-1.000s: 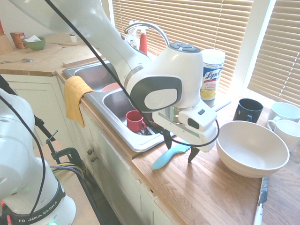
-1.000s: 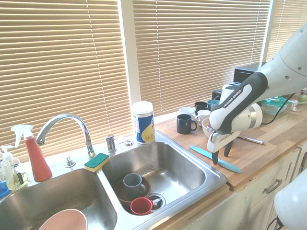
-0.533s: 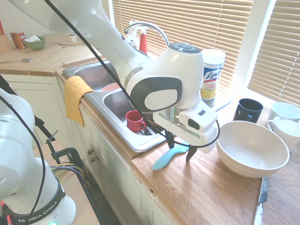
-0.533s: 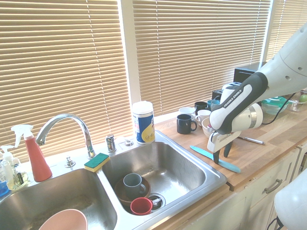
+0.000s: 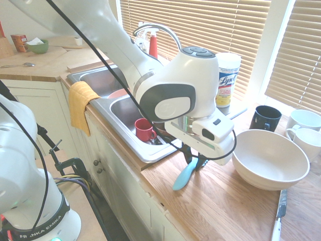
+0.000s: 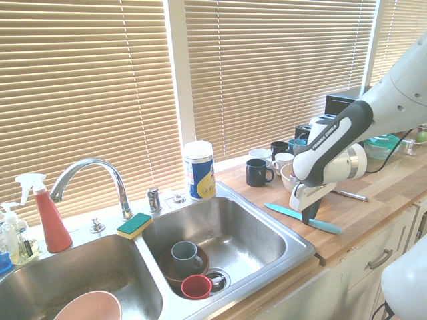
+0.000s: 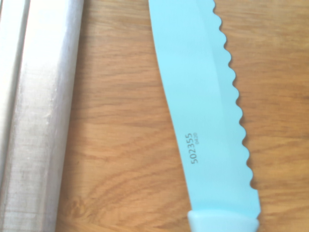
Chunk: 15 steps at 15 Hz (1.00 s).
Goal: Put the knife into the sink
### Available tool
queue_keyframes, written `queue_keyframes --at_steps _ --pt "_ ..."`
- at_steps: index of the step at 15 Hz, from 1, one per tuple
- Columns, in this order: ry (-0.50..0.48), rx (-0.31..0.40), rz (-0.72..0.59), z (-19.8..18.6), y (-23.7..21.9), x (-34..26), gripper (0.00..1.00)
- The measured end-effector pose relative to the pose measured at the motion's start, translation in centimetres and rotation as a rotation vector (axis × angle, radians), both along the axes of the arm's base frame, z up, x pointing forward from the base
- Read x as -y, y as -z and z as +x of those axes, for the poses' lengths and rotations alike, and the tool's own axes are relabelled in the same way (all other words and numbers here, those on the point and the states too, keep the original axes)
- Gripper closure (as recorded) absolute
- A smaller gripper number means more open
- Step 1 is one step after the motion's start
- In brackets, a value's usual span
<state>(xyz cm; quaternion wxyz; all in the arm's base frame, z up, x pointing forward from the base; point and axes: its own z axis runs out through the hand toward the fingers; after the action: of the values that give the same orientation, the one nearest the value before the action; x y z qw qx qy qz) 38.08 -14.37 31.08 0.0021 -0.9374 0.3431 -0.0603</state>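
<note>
In the first exterior view the white gripper housing hides the blade of the turquoise knife (image 5: 184,174); only its handle shows. The wrist view cuts off the knife's tip and handle, and of the sink (image 7: 34,121) shows just a strip of steel rim. A grey-bladed knife (image 5: 279,213) on the worktop (image 5: 220,211) runs off the bottom edge. The pink bowl (image 6: 87,308) in the left basin is also cropped.

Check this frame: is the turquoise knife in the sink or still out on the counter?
Out. The knife lies flat on the wooden counter beside the sink rim.
</note>
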Motion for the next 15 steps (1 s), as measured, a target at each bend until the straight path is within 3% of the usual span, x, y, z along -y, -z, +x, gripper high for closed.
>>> queue_keyframes --at_steps 10,15 --pt "0.034 -0.001 0.013 0.5 -0.5 1.2 1.0" --pt "0.031 0.033 0.025 1.9 -5.1 1.0 1.0"
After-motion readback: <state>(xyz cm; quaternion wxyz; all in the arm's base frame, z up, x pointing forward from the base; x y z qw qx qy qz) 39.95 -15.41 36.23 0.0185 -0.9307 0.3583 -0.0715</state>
